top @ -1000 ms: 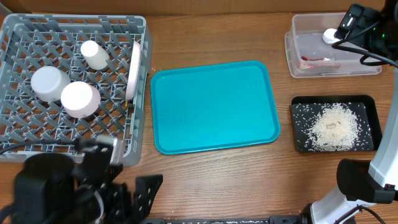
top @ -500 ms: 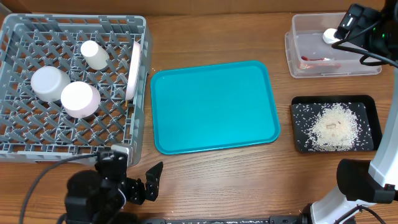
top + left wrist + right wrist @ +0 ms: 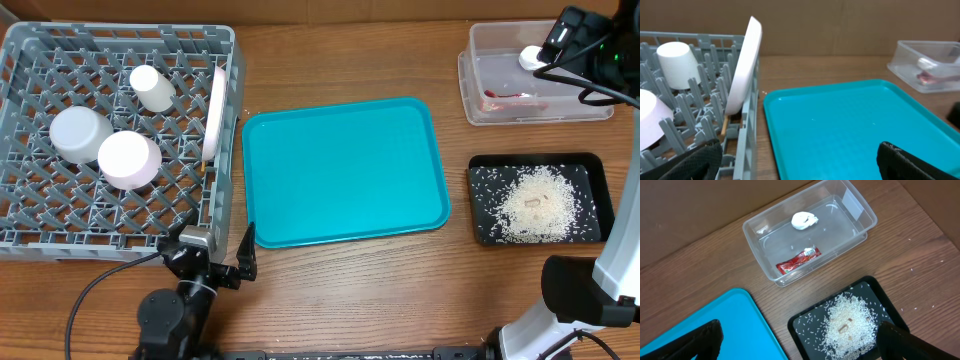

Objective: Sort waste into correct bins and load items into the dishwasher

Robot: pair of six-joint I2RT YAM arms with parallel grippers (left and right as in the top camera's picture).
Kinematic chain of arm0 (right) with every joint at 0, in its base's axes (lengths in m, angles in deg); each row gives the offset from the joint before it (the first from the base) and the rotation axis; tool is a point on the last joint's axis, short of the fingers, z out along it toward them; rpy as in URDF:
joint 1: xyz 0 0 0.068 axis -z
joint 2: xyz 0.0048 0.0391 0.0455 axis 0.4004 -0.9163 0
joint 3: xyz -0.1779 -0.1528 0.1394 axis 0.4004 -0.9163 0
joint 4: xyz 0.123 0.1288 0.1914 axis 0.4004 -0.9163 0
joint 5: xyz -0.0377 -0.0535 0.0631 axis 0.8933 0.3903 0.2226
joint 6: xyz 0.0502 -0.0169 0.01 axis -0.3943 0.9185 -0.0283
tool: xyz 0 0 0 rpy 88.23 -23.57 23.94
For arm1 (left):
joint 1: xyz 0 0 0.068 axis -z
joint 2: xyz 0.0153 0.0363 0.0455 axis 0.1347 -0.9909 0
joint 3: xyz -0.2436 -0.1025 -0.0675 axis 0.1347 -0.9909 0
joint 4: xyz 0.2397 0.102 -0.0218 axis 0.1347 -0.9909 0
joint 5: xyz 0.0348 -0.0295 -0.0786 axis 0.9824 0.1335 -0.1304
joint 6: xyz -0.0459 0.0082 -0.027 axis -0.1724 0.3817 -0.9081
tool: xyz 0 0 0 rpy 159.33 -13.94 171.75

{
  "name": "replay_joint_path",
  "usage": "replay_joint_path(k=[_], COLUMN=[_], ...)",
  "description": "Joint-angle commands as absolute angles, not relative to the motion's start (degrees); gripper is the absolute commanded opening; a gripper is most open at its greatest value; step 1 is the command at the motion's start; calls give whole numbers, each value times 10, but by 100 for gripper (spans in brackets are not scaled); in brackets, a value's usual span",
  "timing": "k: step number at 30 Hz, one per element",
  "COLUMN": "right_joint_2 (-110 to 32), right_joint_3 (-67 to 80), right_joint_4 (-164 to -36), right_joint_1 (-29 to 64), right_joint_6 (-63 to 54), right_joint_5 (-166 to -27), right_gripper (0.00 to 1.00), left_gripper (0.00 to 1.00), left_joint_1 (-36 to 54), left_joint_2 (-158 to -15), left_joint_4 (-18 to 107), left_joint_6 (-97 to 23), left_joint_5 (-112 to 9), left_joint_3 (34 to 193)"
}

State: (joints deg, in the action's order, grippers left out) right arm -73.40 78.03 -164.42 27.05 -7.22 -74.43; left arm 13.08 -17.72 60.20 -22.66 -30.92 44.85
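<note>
The left hand (image 3: 213, 250) hovers low over the near edge of the wooden tabletop (image 3: 400, 290), left of the middle. Its two black fingers (image 3: 920, 162) are spread wide with nothing between them. Just beyond it lie the near right corner of the grey plastic dish rack (image 3: 30, 240) and the near left corner of the flat teal plastic tray (image 3: 345, 170). The hand touches neither.

The rack fills the far left corner of the tabletop. A round white plate (image 3: 214, 112) stands on edge against its right wall, leaning slightly. Two large white cups (image 3: 80, 133) sit upside down and close together in the left half of the rack. A smaller white cup (image 3: 152, 88) lies further back. The teal tray rests bare at the middle of the tabletop, just beside the rack.

The right hand (image 3: 799, 342) hangs high over the far right corner, its fingers wide apart and empty. Below it a clear rectangular plastic bin (image 3: 480, 60) sits at that corner. The bin holds a red sauce packet (image 3: 799, 260) and a crumpled white scrap (image 3: 804, 220), which lie apart from each other. Nearer along the right edge lies a black rectangular plastic tray (image 3: 484, 200). A heap of white rice (image 3: 540, 203) sits on the black tray, with loose grains scattered around it.
</note>
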Motion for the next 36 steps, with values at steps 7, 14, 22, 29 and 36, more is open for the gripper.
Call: replay_joint_path(k=[7, 14, 22, 29, 36], right_joint_2=[-734, -734, -734, -734, -734], right_joint_3=[782, 782, 782, 782, 782], right_joint_4=[-1643, -1643, -1643, -1643, -1643], right_joint_1=[272, 272, 272, 272, 272], right_joint_6=[-69, -68, -69, -69, -69], right_joint_5=[-740, -740, -740, -740, -740], right_gripper=[100, 100, 100, 100, 100], left_gripper=[100, 100, 100, 100, 100], left_joint_1=[105, 73, 71, 71, 71], left_joint_2=[-150, -150, -150, -150, -150], left_joint_4=[725, 744, 775, 744, 744], left_joint_6=[-216, -216, -217, -216, -216], left_joint_5=[-261, -249, -252, -251, -251], left_joint_3=[351, 338, 338, 338, 338])
